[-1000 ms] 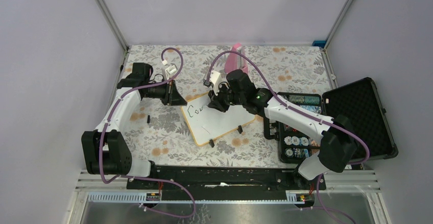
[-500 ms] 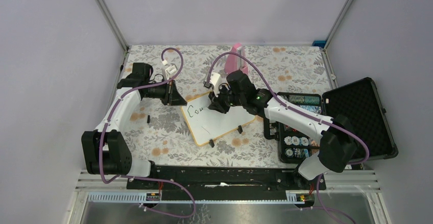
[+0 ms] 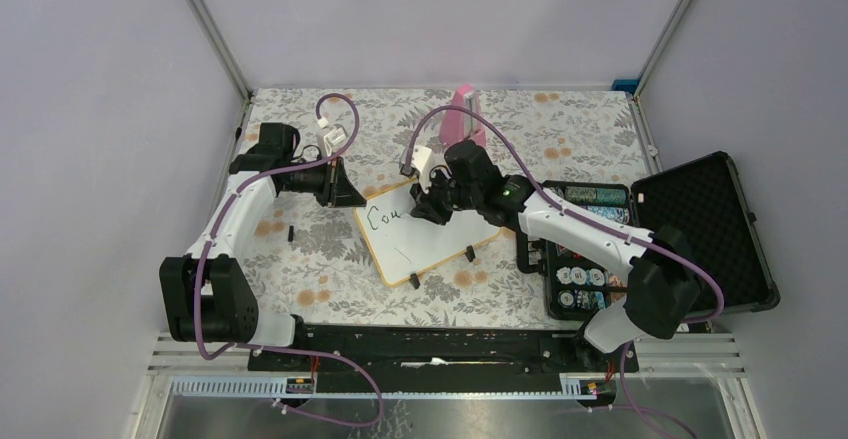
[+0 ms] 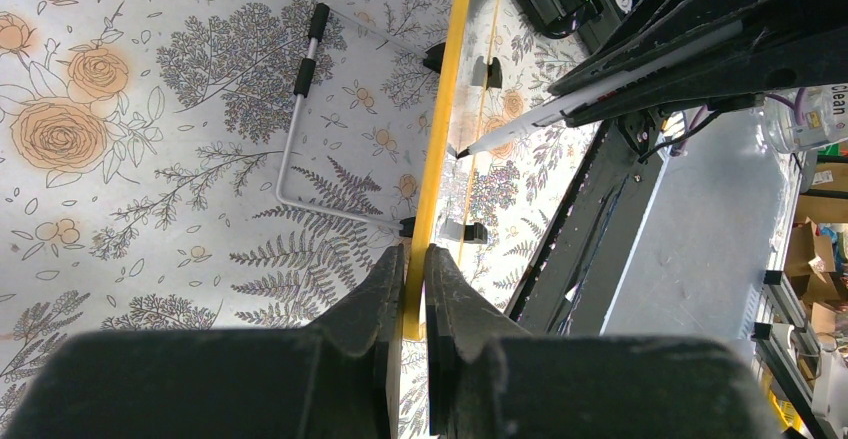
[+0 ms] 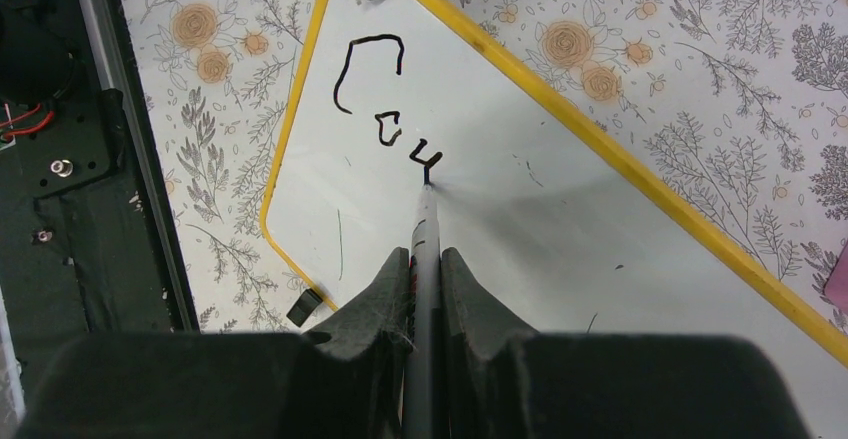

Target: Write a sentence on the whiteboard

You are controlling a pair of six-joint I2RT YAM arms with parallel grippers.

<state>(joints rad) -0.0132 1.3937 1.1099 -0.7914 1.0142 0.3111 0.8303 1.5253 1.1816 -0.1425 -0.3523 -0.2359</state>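
Note:
The whiteboard [image 3: 430, 234] lies tilted on the floral cloth, its yellow-orange rim [image 5: 610, 159] plain in the right wrist view. Black letters "Cou" [image 5: 375, 94] stand near its upper left corner; they also show in the top view [image 3: 382, 218]. My right gripper [image 5: 425, 259] is shut on a grey marker [image 5: 424, 229] whose tip touches the board just after the "u". My left gripper [image 4: 414, 259] is shut on the whiteboard's rim [image 4: 440, 129] at the far-left corner [image 3: 355, 199]. The marker tip [image 4: 470, 149] shows from the left wrist too.
An open black case [image 3: 700, 229] with a tray of small round items [image 3: 580, 279] sits right of the board. A pink object [image 3: 465, 109] stands behind it. A thin metal stand with black grips [image 4: 300, 109] lies under the board's back. A small black piece [image 3: 290, 232] lies on the cloth.
The right gripper has moved the marker only very slightly, and the writing still reads "Cou". The left arm has not moved.

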